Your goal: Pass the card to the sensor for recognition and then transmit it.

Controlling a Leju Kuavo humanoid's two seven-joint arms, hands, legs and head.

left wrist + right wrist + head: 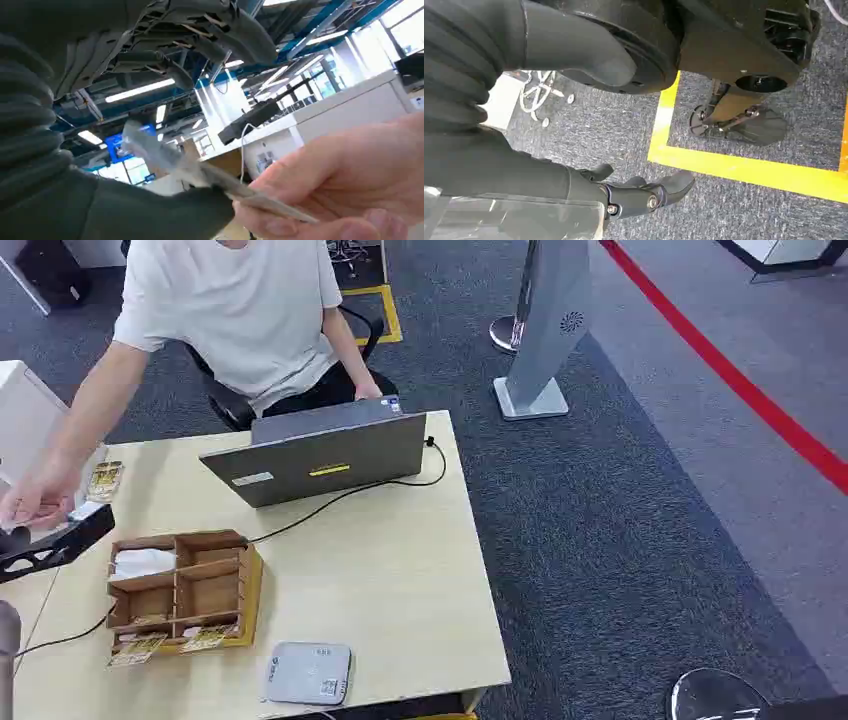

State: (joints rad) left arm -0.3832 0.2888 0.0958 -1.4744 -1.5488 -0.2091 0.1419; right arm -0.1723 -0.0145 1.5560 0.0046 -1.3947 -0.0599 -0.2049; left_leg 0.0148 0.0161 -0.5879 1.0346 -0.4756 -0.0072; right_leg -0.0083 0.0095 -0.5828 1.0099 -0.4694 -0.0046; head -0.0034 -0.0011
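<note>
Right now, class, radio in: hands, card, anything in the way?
Left hand is open around pale thin card; person's hand grips its other end. Right hand hangs over grey carpet, empty. Nothing blocking.

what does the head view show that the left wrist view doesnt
Head view alone: the wooden table, the laptop, the divided wooden box, the grey sensor pad at the near edge and spare cards near the person.
Left wrist view alone: the card's blurred face close up, pinched by the person's fingers, with ceiling lights behind.
Both: the left hand meeting the person's hand at the handover.
</note>
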